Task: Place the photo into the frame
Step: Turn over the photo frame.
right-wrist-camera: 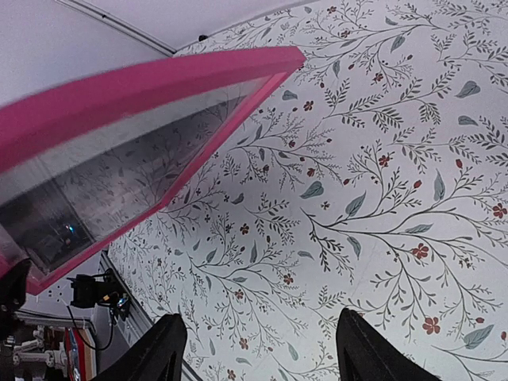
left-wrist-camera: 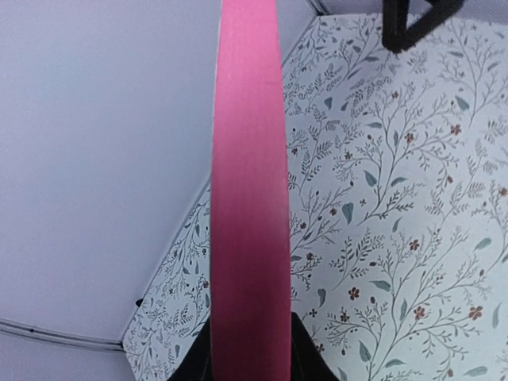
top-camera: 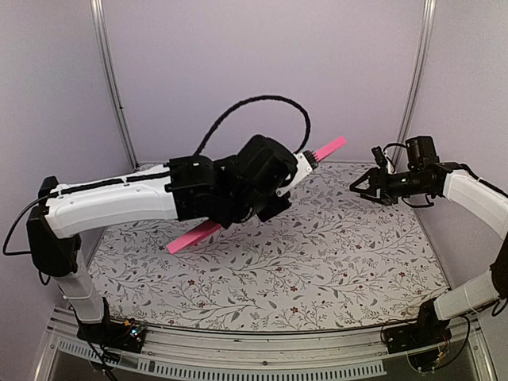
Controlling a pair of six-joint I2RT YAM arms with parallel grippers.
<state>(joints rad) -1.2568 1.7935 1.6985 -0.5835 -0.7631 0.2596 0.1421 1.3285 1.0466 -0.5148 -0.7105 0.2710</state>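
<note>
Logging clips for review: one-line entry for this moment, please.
left gripper: shut on pink frame, raised off table, tilted | right gripper: open, empty

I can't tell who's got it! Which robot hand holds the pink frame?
The left gripper: it clamps the frame in the air. The right gripper hangs open, empty.

The frame [top-camera: 194, 236] hangs tilted above the surface [top-camera: 333, 270], running from 8 o'clock to 2 o'clock across the centre of the top view. One rail sits between the fingers of the left tool [left-wrist-camera: 250, 367]. The right tool [top-camera: 361, 185] is at 4 to 5 o'clock of the frame's far end, apart from it.
</note>
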